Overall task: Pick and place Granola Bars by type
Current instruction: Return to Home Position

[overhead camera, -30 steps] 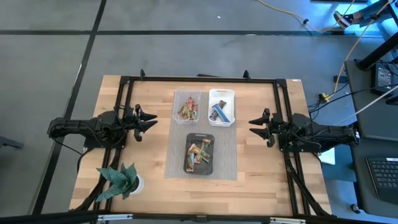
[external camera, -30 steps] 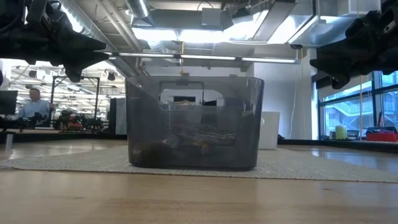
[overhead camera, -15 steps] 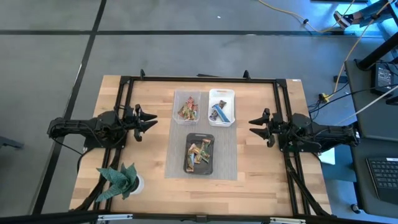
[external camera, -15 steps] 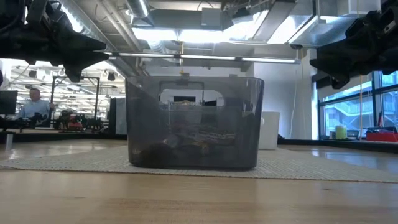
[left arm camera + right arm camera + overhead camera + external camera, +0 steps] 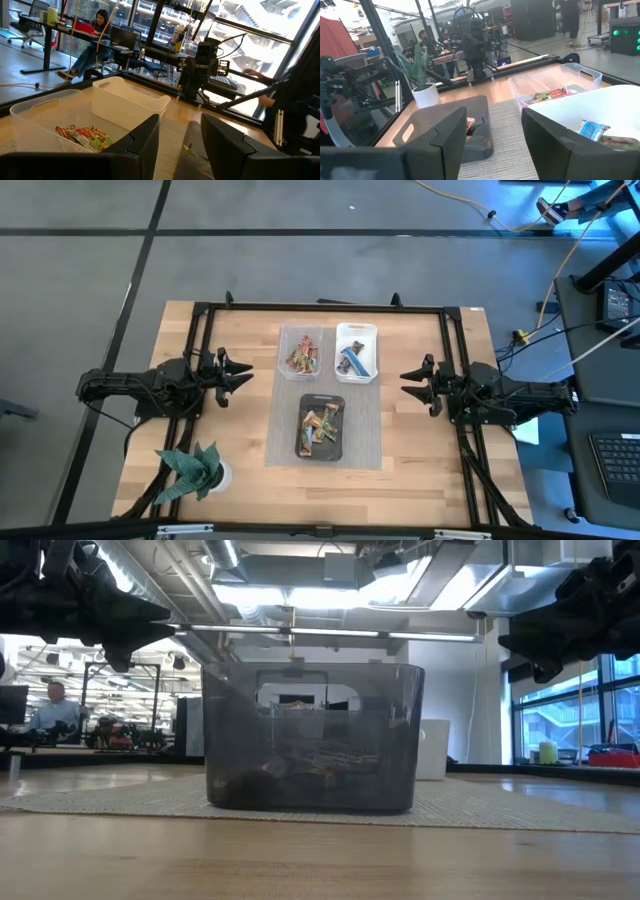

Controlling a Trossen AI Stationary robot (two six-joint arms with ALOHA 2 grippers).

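Wooden table point(image 5: 410, 455) mid-frame: Granola Bars point(image 5: 320, 427) sorted among clear bin point(image 5: 284, 352), white bin point(image 5: 357, 328), black bin point(image 5: 301, 448). At centre-left, left gripper point(image 5: 246, 377); centre-right, right gripper point(image 5: 407, 383); both spread open, empty.

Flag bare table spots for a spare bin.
Bare wood: the strip between plant and mat; the corner right of the mat, between right pincer and the plant's table edge; the gap between left pincer and clear bin. Crowded: the mat, where clear bin, white bin and black bin sit close.
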